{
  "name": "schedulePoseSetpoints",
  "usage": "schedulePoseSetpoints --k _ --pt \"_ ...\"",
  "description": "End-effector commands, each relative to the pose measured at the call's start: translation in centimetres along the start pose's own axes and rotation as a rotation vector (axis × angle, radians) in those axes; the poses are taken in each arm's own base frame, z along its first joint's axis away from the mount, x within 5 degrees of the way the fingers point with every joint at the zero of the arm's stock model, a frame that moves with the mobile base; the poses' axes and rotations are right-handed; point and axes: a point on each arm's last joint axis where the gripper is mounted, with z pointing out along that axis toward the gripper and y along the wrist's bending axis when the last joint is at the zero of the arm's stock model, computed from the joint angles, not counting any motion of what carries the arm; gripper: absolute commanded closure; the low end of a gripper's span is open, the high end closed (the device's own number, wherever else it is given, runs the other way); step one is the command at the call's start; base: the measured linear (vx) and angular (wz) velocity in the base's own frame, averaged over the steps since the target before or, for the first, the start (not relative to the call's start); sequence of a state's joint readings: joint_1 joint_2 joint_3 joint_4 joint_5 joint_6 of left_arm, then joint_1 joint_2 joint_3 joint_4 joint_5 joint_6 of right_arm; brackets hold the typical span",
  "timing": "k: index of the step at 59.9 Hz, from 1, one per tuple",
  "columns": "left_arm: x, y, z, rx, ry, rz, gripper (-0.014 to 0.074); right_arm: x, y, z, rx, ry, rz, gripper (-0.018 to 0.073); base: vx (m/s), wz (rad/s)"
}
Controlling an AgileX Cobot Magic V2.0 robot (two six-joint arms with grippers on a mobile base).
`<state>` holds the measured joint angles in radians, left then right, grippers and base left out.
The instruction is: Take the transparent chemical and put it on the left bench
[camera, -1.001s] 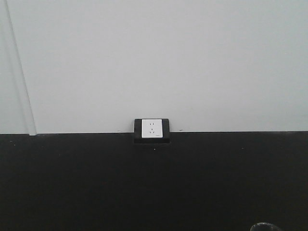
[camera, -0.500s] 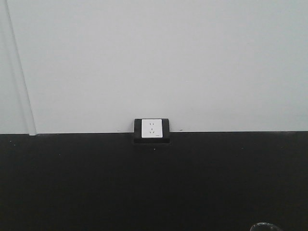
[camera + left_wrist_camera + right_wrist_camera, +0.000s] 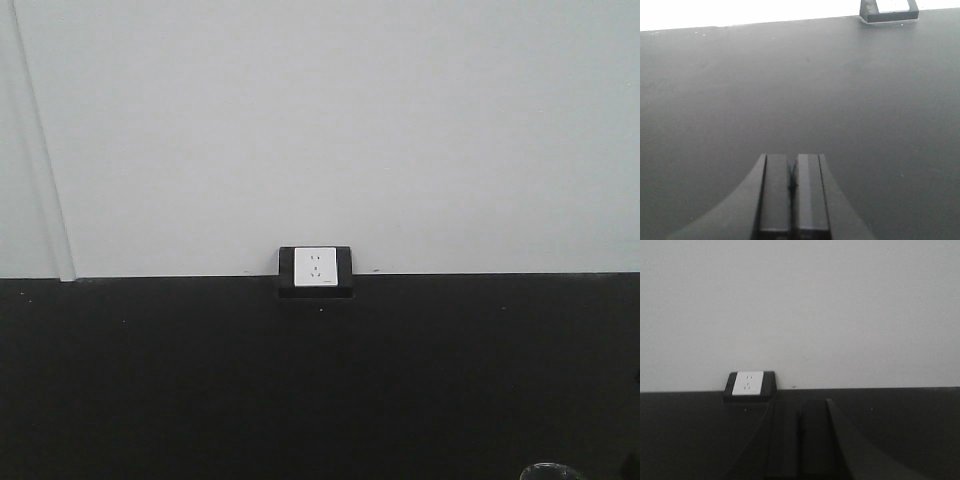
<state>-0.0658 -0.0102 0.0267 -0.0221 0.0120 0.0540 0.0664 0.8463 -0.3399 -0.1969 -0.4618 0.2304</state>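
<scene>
Over the black bench (image 3: 790, 90), left gripper (image 3: 791, 182) and right gripper (image 3: 799, 440) hover closed.

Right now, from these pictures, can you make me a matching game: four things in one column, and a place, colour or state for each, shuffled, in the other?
1. white square wall socket
2. small clear glass beaker
3. left gripper
4. flat rear wall

a. shut, over the black bench top
b. pale grey
c. only its rim shows, front view's bottom right
d. in a black housing

Pairs: 1-d, 2-c, 3-a, 4-b.
</scene>
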Motion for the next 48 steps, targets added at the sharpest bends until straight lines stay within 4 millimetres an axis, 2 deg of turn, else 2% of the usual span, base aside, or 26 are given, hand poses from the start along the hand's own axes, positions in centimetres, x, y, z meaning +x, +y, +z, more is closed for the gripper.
schedulePoseSetpoints --k 1,9,18,25,38,42,48 --pt "-0.3 0.0 -0.1 -0.002 -0.081 -0.009 0.0600 -1.6 1.0 1.2 -0.109 -0.130 -0.088 0.0513 0.00 0.00" --pt "-0.3 0.0 -0.1 -0.002 -0.081 -0.009 0.0600 -0.9 1.9 2.5 -0.229 -0.186 -0.151 0.0475 0.00 0.00" --pt "-0.3 0.0 -0.1 -0.002 -0.081 -0.009 0.0600 -0.3 2.0 3.3 -0.256 -0.196 -0.125 0.0389 0.00 0.00" --pt "-0.3 0.0 -0.1 -0.002 -0.081 -0.009 0.0600 0.1 1.8 3.6 -0.238 -0.168 -0.112 0.0258 0.00 0.00" --pt "-0.3 0.0 -0.1 -0.002 -0.081 -0.009 0.0600 0.7 0.7 3.9 -0.121 -0.085 -0.022 -0.0049 0.00 0.00" --pt "-0.3 0.0 -0.1 -0.002 -0.081 -0.009 0.0600 0.7 0.3 3.9 -0.083 -0.080 0.011 -0.0102 0.00 0.00" --pt "-0.3 0.0 -0.1 -0.002 -0.081 -0.009 0.0600 0.3 0.1 3.9 -0.056 -0.123 0.051 -0.0126 0.00 0.00"
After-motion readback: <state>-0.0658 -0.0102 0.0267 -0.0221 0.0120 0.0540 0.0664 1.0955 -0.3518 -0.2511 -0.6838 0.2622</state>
